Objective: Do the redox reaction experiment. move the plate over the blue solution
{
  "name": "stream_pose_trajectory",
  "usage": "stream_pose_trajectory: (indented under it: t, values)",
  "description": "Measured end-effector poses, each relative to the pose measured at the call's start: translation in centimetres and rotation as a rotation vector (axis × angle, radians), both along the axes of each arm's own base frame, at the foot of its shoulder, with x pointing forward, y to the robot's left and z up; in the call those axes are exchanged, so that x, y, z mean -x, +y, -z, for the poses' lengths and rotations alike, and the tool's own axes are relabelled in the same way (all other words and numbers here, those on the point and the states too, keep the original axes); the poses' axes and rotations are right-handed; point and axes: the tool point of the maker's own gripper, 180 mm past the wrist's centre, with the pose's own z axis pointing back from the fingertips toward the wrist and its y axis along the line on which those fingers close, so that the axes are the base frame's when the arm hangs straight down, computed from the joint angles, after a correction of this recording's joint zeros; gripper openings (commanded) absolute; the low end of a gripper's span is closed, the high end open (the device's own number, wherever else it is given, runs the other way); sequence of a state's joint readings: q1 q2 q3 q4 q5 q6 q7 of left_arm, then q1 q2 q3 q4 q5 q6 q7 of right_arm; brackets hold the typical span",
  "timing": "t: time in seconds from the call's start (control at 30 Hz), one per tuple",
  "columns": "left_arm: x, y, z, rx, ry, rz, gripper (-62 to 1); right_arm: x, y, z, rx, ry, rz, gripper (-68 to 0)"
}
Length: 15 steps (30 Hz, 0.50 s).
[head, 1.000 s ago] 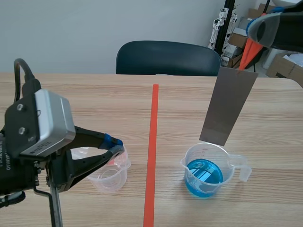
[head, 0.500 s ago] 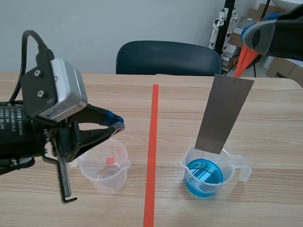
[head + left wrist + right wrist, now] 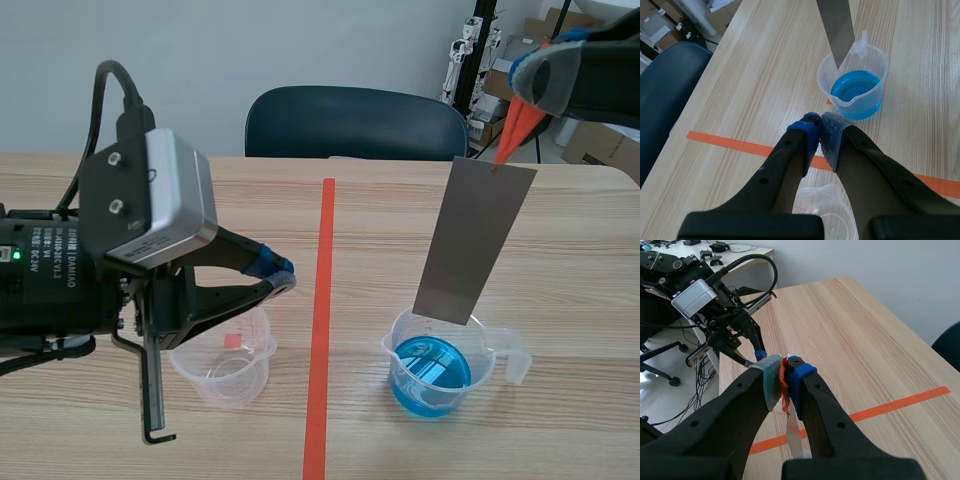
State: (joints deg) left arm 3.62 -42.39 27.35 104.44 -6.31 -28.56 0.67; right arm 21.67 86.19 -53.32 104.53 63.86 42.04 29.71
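Observation:
A grey metal plate (image 3: 470, 241) hangs from an orange tag (image 3: 517, 126) pinched in my right gripper (image 3: 535, 75), which is raised at the upper right. The plate's lower end sits just above the rim of a clear beaker holding blue solution (image 3: 431, 374). The right wrist view shows the fingers shut on the orange tag (image 3: 783, 386), with the plate (image 3: 792, 435) dangling below them. My left gripper (image 3: 276, 272) is shut on nothing, raised above an empty clear beaker (image 3: 226, 355). From the left wrist view the blue beaker (image 3: 854, 86) and the plate's tip (image 3: 836, 27) lie ahead of the left gripper (image 3: 820, 131).
An orange-red tape line (image 3: 322, 320) runs down the table's middle between the two beakers. A dark chair (image 3: 355, 124) stands behind the far edge. Boxes and equipment (image 3: 500, 80) sit at the back right, off the table.
My left arm has risen and moved right a little, still above the empty beaker. The plate shifted slightly left and down over the blue beaker, then held still.

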Motion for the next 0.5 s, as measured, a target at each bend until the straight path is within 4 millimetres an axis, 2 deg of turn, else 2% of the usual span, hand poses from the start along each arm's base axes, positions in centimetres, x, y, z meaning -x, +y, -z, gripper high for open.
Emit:
stream_pose_trajectory:
  t: [0.2, 0.5]
  values:
    - [-0.77, -0.01, -0.74, 0.001, -0.033, 0.000, -56.5, 0.00, 0.00, 0.00, 0.000, 0.000, 0.000, -67.1]
    - [-0.74, -0.01, -0.73, 0.001, -0.033, 0.001, -56.5, -0.01, 0.00, 0.00, 0.000, 0.000, 0.000, -67.1]
